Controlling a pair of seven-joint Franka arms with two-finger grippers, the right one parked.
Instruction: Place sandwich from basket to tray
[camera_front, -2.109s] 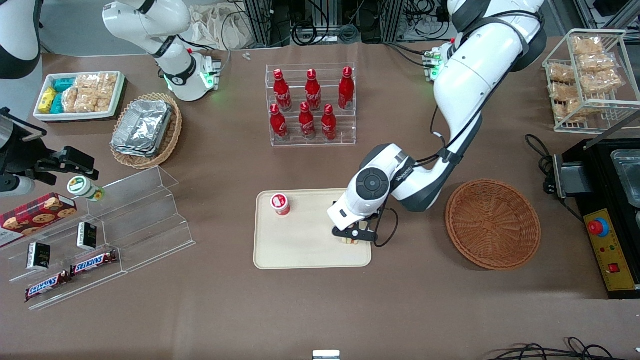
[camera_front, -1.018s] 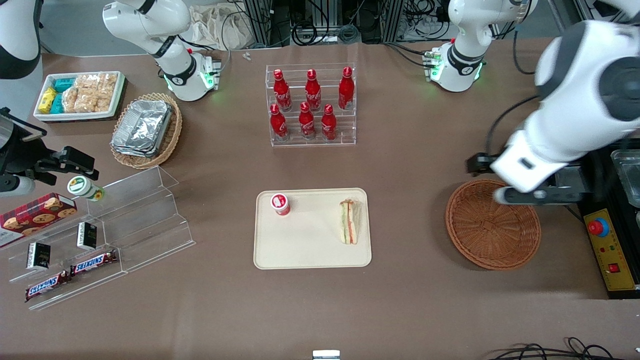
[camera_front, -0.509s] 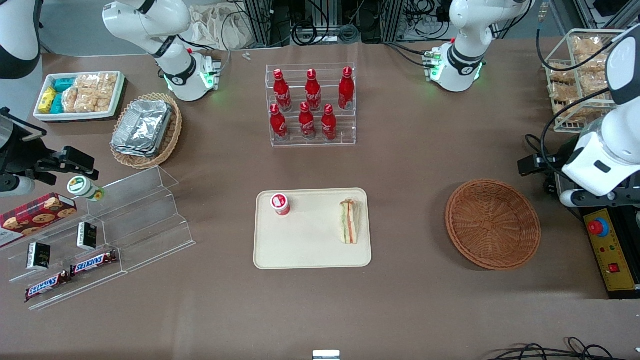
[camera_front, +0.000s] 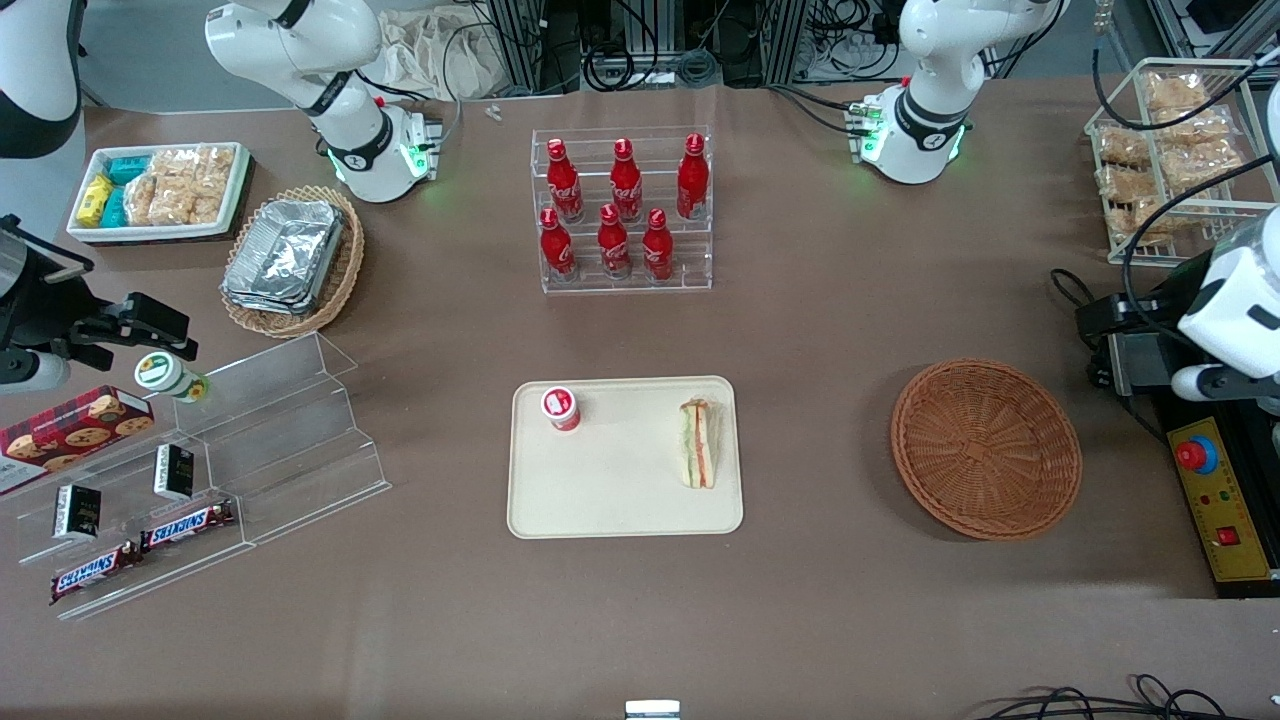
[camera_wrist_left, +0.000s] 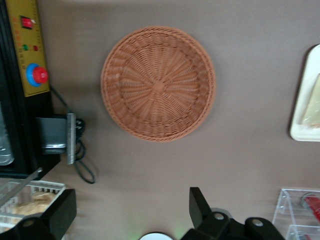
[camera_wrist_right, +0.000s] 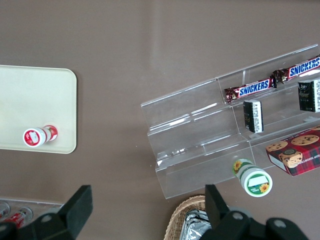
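Sandwich (camera_front: 698, 443) count is one, and it lies on the one cream tray (camera_front: 620, 505), at the tray's edge toward the working arm's end of the surface. On the same tray stands one small red and white cup (camera_front: 561, 408), near the corner farther from the front camera. One round reddish basket (camera_front: 985, 448) sits on the brown surface (camera_front: 820, 600) well apart from the tray, and nothing is in it. Six red bottles (camera_front: 624, 205) stand in a clear rack, three in each row. Two Snickers bars (camera_front: 140, 545) lie on the clear stepped stand toward the parked arm's end.

The gripper (camera_wrist_left: 132, 212) hangs high above the surface near the black box with the red button (camera_front: 1196, 455). Its two dark fingers (camera_wrist_left: 201, 210) stand wide apart and hold nothing.

Compared with two seconds ago, the gripper is no longer down on the tray over the sandwich. The arm has gone across above the basket and is now at the working arm's edge of the front view. The sandwich has not moved in the last second, and the cup and the basket are also where they were.
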